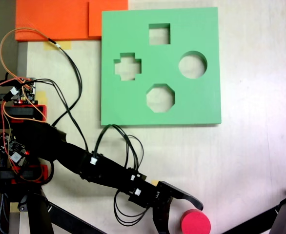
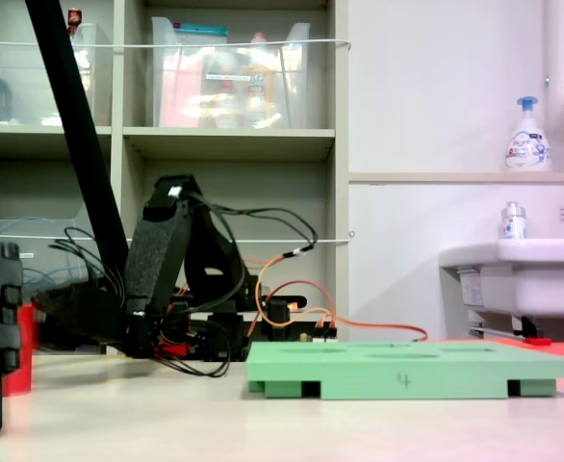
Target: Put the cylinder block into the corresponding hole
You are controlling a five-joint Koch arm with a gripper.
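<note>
The red cylinder block (image 1: 195, 222) stands on the table at the bottom edge of a fixed view, far below the green foam board (image 1: 133, 105). The board's circular hole (image 1: 192, 65) is on its right side and is empty. My gripper (image 1: 182, 218) is open right at the block. One finger reaches over the block's upper left, the other points down on its left. The block sits at the mouth of the jaws, not clamped. From the low side view a red patch of the block (image 2: 17, 351) shows at the far left, and the board (image 2: 407, 371) lies flat.
The board also has a square (image 1: 159, 34), a cross (image 1: 127, 67) and an octagonal cutout (image 1: 160, 97). Orange foam sheets (image 1: 60, 19) lie at the top left. Loose cables (image 1: 128, 146) loop off the arm below the board. A black stand leg (image 1: 275, 217) enters at the bottom right.
</note>
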